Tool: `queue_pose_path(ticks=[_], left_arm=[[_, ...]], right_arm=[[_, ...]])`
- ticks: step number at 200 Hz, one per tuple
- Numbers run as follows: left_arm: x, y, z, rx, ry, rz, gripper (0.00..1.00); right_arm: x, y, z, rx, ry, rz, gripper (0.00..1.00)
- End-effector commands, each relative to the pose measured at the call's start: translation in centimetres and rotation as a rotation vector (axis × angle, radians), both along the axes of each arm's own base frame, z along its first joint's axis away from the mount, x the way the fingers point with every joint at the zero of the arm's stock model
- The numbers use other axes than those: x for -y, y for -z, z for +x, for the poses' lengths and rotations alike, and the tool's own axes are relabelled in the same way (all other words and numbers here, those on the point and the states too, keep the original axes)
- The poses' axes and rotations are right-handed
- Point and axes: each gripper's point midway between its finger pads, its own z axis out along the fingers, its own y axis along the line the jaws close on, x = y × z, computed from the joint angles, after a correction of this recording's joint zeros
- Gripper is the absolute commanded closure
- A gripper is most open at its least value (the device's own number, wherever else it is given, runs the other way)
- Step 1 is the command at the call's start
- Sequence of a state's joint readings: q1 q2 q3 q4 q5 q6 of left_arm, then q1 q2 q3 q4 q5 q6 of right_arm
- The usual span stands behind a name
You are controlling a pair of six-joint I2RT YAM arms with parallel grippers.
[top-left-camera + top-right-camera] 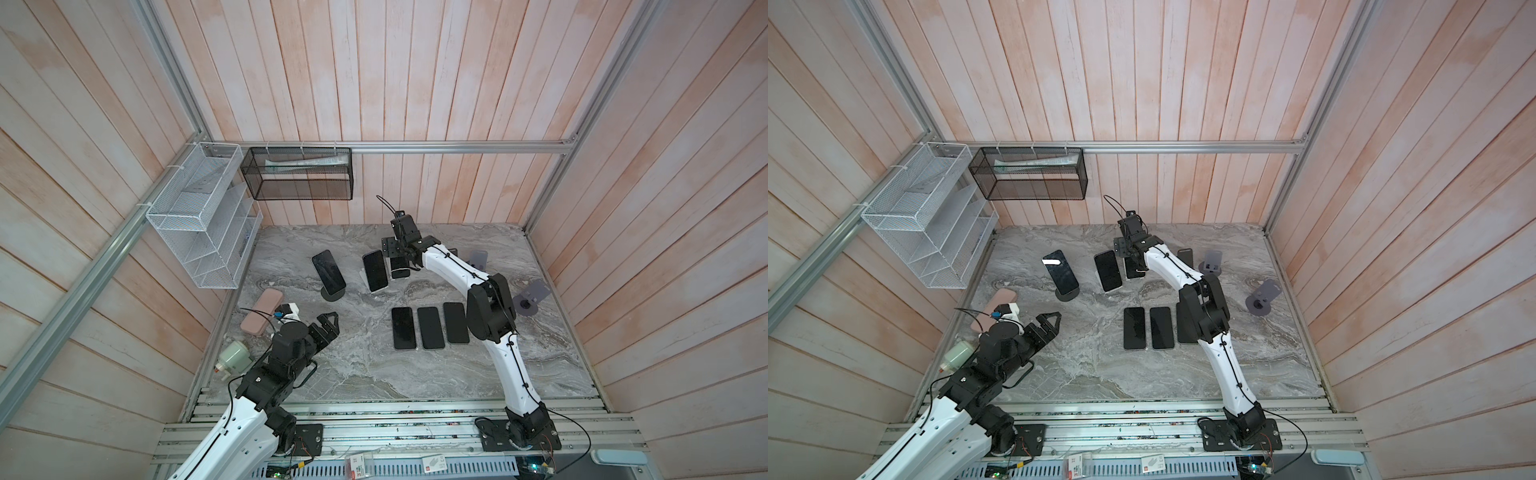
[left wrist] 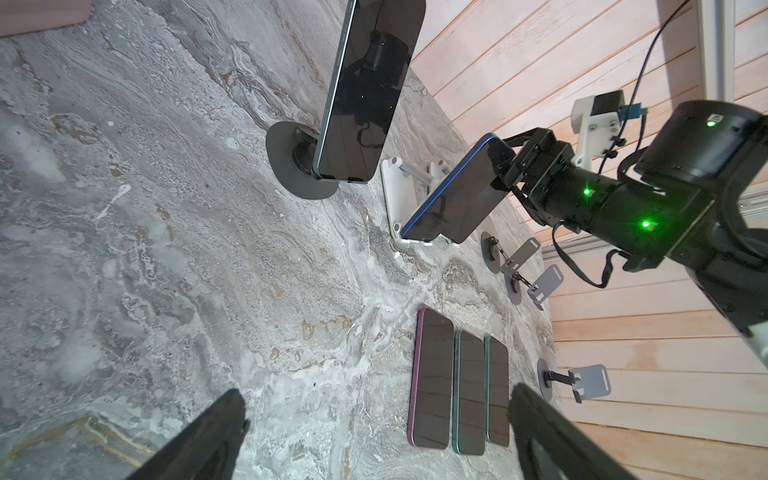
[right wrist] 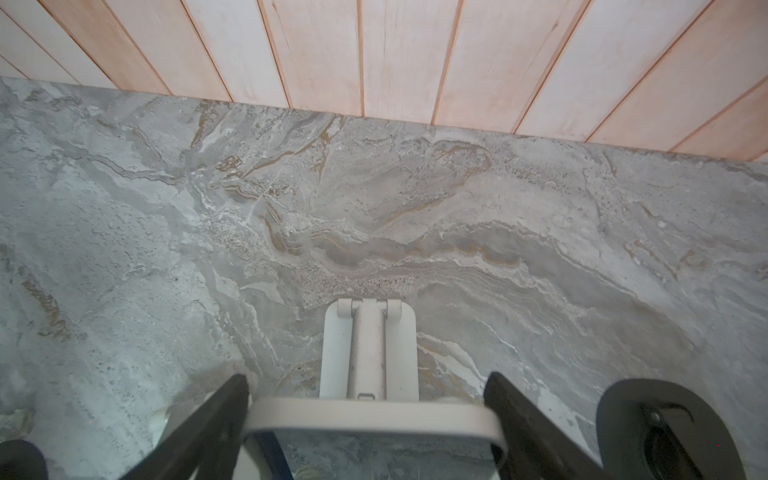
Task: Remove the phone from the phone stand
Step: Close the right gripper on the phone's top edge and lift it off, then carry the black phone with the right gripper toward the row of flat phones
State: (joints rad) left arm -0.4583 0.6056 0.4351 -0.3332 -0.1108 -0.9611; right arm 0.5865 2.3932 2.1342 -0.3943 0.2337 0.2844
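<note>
A pale-edged phone (image 3: 374, 415) leans on a white phone stand (image 3: 368, 345) near the back of the marble table. My right gripper (image 3: 366, 375) straddles its top end, a finger (image 3: 224, 415) lying against each side edge. In both top views the same gripper (image 1: 401, 259) (image 1: 1133, 259) hangs over this phone (image 1: 400, 270). The left wrist view hides it behind a blue phone (image 2: 457, 199). My left gripper (image 1: 328, 322) (image 2: 376, 390) hovers open and empty at the front left.
The blue phone (image 1: 375, 271) on its own white stand is just left of the held one. Another phone (image 1: 328, 272) stands on a black round base. Three phones (image 1: 431, 328) lie flat mid-table. Empty grey stands (image 1: 532, 295) are at the right, a pink case (image 1: 264, 311) at the left.
</note>
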Motion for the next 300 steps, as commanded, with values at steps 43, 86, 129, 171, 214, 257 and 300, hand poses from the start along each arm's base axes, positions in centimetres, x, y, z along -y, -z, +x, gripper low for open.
queue_pose_path(ticks=[43, 86, 129, 171, 214, 257, 300], left_arm=[[-0.3, 0.5, -0.2, -0.003, 0.003, 0.021, 0.0], [-0.4, 0.2, -0.2, 0.004, 0.001, 0.024, 0.0], [0.1, -0.6, 0.2, 0.025, 0.03, 0.029, 0.0], [0.5, -1.3, 0.7, 0.032, 0.046, 0.044, 0.0], [0.6, -1.7, 0.7, 0.045, 0.056, 0.046, 0.0], [0.9, -1.4, 1.1, 0.064, 0.07, 0.057, 0.0], [2.4, -1.8, 2.2, 0.094, 0.119, 0.03, 0.0]], right_arm=[[-0.1, 0.0, -0.2, 0.003, 0.014, 0.016, 0.25], [0.2, -1.4, -0.7, 0.033, 0.011, 0.025, 0.32], [1.0, -5.9, -1.9, 0.111, 0.015, 0.057, 0.33], [2.2, -9.5, -3.4, 0.17, 0.013, 0.061, 0.34], [5.0, -10.8, -6.2, 0.184, 0.035, 0.021, 0.34], [10.2, -11.2, -11.5, 0.199, 0.071, -0.012, 0.34], [17.6, -8.9, -15.7, 0.144, 0.159, -0.112, 0.34]])
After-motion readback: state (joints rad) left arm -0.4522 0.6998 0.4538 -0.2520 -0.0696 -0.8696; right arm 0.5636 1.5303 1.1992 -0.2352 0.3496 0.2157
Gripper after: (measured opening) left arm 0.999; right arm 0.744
